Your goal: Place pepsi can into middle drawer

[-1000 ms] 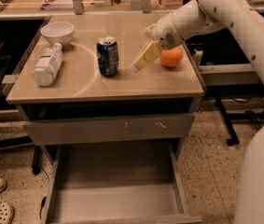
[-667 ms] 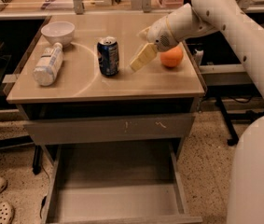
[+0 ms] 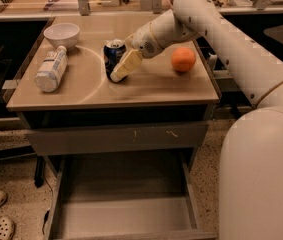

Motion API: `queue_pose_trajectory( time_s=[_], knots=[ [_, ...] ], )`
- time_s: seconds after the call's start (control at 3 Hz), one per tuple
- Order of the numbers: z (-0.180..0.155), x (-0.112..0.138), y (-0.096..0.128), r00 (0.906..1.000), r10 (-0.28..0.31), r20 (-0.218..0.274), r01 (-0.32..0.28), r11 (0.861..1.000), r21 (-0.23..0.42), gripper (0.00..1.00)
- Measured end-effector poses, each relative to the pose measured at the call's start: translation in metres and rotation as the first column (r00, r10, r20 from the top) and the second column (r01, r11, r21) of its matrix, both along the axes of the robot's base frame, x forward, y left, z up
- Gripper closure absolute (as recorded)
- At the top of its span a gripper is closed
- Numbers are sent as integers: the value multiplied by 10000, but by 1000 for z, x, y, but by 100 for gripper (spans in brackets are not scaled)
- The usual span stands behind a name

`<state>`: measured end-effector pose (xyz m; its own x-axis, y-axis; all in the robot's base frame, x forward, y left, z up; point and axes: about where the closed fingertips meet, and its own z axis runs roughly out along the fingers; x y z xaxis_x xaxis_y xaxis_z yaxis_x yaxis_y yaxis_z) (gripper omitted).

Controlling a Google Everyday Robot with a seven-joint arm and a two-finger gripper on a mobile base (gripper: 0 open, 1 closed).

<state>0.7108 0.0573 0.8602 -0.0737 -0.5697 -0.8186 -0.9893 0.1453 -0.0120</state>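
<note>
While the gripper sits at the pepsi can, still wide open, it should clamp mid-body squarely before lifting toward the middle drawer.

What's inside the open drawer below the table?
The drawer shows only bare grey floor; its rear is hidden under the drawer front above. The end effector is up over the table, at the can.
</note>
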Motion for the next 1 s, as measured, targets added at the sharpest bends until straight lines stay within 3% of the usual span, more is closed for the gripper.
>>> queue_pose_trajectory(
  time_s=[0.33,1.0],
  knots=[
    [0,0,0,10000,0,0,0,10000,0,18],
    [0,0,0,10000,1,-1,-1,10000,0,66]
  ],
)
